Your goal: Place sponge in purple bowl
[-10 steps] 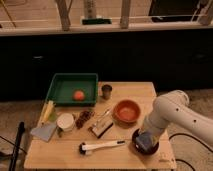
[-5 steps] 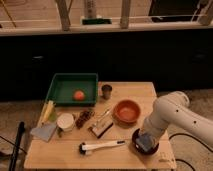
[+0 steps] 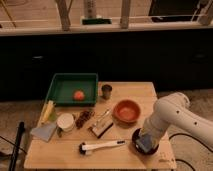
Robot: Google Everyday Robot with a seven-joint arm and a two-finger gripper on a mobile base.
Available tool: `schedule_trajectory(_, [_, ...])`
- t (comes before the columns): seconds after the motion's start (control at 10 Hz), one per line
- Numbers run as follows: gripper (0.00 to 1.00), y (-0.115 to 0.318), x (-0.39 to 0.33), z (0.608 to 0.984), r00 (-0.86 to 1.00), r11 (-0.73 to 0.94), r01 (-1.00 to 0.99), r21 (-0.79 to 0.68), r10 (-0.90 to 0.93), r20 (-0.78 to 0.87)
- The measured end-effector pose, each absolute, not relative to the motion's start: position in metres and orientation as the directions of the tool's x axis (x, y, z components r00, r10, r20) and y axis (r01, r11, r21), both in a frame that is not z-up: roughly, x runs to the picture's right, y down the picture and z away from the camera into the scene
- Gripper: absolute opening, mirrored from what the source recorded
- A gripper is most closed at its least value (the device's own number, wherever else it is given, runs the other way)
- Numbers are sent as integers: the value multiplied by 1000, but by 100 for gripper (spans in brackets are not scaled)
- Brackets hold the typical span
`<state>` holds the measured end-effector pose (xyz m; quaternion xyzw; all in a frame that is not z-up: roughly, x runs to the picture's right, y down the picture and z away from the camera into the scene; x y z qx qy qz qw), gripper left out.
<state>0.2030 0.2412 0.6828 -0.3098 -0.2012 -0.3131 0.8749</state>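
The purple bowl [image 3: 136, 142] sits near the table's front right edge, very dark, partly covered by my arm. My gripper [image 3: 145, 140] points down into it from the white arm [image 3: 172, 117] that reaches in from the right. A small pale blue-grey pad, the sponge [image 3: 145, 145], shows right under the gripper, inside the bowl's rim. I cannot tell whether the sponge rests on the bowl's bottom or hangs above it.
On the wooden table [image 3: 60, 155]: an orange bowl [image 3: 126, 111] just behind the purple one, a white-handled brush [image 3: 102, 146] to its left, a metal cup [image 3: 106, 91], a green tray [image 3: 62, 85] holding an orange ball [image 3: 78, 95], a white cup [image 3: 65, 121], a yellow block [image 3: 48, 111], a grey-blue cloth [image 3: 44, 131].
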Motion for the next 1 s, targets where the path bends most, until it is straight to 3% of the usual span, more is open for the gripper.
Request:
schedule_trajectory(0.3, [65,240,202,688,721,594,680,-431,-431,543])
schedule_trajectory(0.5, [79,239,201,691,720,584,683,-439,-435,541])
schedule_trajectory(1.0, [80,238,206,693,724,582,679,-447,-432,537])
